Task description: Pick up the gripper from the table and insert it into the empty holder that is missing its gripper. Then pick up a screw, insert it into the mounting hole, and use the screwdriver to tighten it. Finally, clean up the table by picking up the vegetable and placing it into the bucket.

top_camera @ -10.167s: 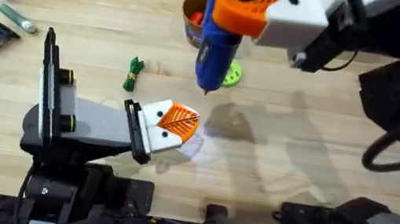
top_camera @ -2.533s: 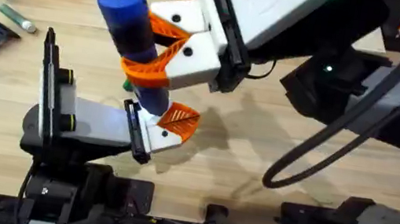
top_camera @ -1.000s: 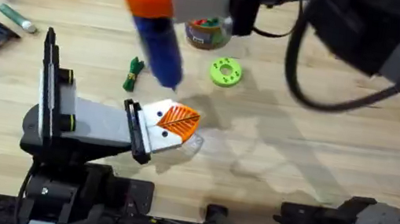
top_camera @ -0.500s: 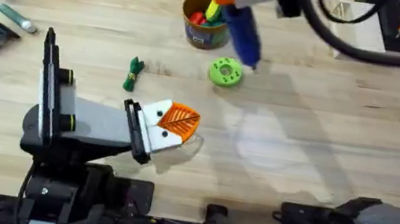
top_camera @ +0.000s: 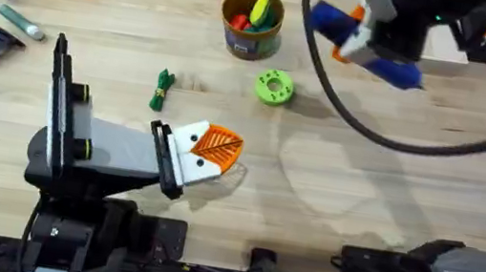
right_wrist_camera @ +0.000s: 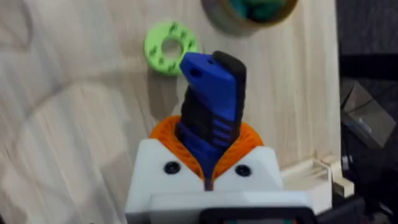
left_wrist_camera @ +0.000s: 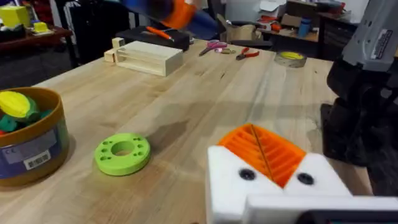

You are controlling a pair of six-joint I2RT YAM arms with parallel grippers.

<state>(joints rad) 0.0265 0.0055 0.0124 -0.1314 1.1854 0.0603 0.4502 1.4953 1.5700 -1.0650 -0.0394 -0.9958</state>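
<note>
- Two white finger mounts with orange ribbed pads form your right gripper point(right_wrist_camera: 208, 171); they are clamped on the blue, pen-shaped screwdriver point(top_camera: 372, 47), held above the table at about 1 o'clock in the overhead view.
- Your left gripper point(top_camera: 212, 151) is held still above the table at about 7 o'clock, its orange ribbed pads pressed together with nothing between them.
- You can see the slender green vegetable point(top_camera: 162, 88) lying on bare wood at 10 o'clock from the left gripper.
- Your round mustard-yellow bucket point(top_camera: 251, 22) stands at 12 o'clock, with colourful toy pieces inside.
- Just beside it, at its 5 o'clock, lies a flat green ring-shaped disc point(top_camera: 274, 88).
- Your table point(top_camera: 388, 196) is pale wood with visible grain; a wooden box point(left_wrist_camera: 148, 57) and scattered tools lie at its far edge.
</note>
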